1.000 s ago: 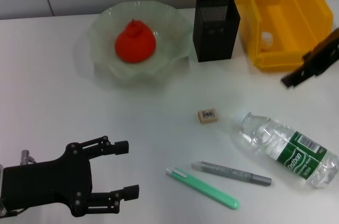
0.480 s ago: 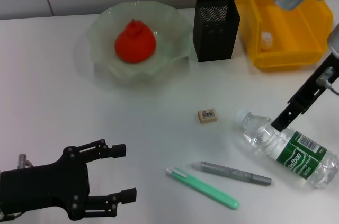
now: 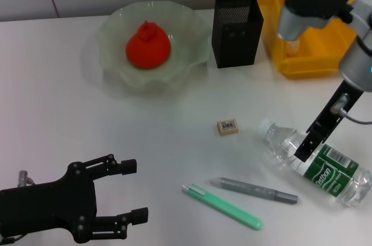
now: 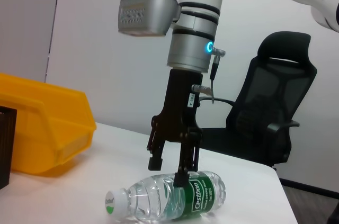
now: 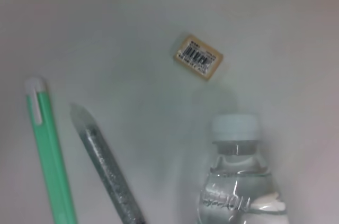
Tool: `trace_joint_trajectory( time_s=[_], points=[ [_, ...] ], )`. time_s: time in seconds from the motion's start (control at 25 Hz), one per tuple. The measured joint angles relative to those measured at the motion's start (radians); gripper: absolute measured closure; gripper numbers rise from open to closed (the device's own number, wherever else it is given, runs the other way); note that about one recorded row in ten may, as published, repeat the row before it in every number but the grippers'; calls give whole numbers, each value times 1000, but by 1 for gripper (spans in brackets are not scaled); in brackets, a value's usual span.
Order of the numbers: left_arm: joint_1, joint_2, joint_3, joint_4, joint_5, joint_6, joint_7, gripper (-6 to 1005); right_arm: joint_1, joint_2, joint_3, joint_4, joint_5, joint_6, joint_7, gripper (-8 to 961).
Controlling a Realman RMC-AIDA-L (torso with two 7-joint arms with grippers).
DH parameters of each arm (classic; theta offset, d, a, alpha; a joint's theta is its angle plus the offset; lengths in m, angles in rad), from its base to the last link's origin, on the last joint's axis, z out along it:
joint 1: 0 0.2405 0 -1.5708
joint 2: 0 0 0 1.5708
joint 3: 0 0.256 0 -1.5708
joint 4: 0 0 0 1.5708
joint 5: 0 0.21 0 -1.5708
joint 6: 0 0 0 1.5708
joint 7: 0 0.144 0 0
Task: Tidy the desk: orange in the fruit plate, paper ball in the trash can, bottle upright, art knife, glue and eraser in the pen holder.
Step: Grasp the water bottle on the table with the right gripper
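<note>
White desk: right gripper (image 3: 304, 152) is still coming down over the lying bottle (image 3: 317, 164), fingers spread above it (uprighting comes next); left gripper (image 3: 131, 191) idles open, near-left.

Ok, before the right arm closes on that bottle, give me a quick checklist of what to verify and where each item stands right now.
1. Right gripper open over the bottle: ok, fingers spread, fingertips still about level with the bottle's top.
2. Bottle position: lying on its side, cap toward the eraser; not yet upright.
3. Firm contact on both sides of the bottle: not yet.
4. Space around the bottle: ok, the eraser, the grey glue pen and the green art knife all lie apart from it.
5. Left gripper out of the way: ok, open at the near left of the table.
6. Orange in the fruit plate: ok.
</note>
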Motion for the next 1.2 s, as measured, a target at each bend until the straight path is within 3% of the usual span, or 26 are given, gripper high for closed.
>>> trace_joint_trajectory(
  time_s=[0.72,1.2],
  points=[
    [-1,0,0,0,0,-2,0,138,24,6,-137,162,21,149,34,155],
    [-2,-2,0,0,0,-3,0,138,26,6,-155,196,29,172,33,156]
  ],
)
